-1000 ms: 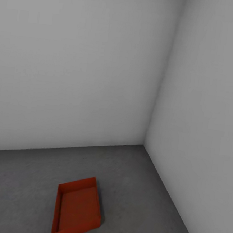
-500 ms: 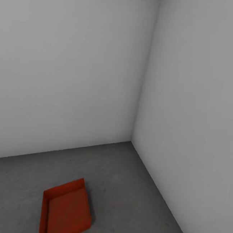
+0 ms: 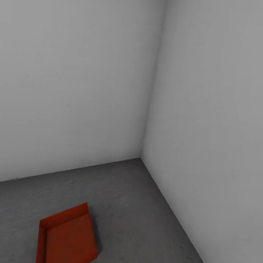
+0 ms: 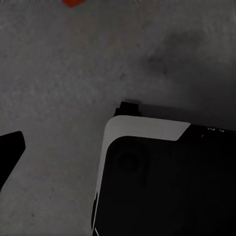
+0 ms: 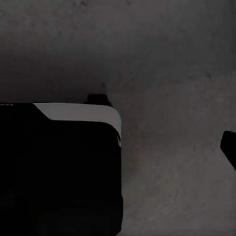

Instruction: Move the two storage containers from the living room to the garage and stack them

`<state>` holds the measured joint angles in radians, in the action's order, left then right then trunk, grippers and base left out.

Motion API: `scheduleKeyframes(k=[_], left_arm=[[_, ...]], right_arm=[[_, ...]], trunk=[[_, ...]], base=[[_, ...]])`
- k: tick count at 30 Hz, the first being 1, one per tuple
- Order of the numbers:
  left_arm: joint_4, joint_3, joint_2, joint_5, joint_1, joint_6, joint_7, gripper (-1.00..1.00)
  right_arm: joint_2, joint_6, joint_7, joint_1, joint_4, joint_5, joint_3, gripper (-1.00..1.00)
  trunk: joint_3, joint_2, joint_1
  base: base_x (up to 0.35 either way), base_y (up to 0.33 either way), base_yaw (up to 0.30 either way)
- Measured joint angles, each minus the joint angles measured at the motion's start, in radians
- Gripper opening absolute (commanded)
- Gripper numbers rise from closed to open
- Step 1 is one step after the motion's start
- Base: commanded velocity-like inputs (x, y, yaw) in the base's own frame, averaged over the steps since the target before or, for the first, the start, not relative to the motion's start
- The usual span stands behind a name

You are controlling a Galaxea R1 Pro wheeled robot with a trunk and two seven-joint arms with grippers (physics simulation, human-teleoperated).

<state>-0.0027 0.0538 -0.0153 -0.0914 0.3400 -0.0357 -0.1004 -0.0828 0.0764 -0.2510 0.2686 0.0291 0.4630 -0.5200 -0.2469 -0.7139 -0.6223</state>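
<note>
One container (image 3: 66, 242) lies on the concrete floor (image 3: 145, 223) near the garage corner, low and left in the head view. Its long axis runs away from the robot, angled slightly left. It sits on the left arm's side. Both wrist views look down at floor and the robot's base (image 4: 167, 177). Pincer opening: cannot be determined; no container visibly held.
</note>
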Motion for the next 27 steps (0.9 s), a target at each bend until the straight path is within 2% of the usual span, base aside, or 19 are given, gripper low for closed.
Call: scheduleKeyframes(k=[27], left_arm=[[0.0, 0.0, -0.001, 0.003, 0.0, 0.0, 0.0, 1.0]], right_arm=[[-0.001, -0.004, 0.0, 0.0, 0.0, -0.004, -0.001, 1.0]], trunk=[[0.008, 0.0, 0.0]], base=[[0.0, 0.0, -0.253]])
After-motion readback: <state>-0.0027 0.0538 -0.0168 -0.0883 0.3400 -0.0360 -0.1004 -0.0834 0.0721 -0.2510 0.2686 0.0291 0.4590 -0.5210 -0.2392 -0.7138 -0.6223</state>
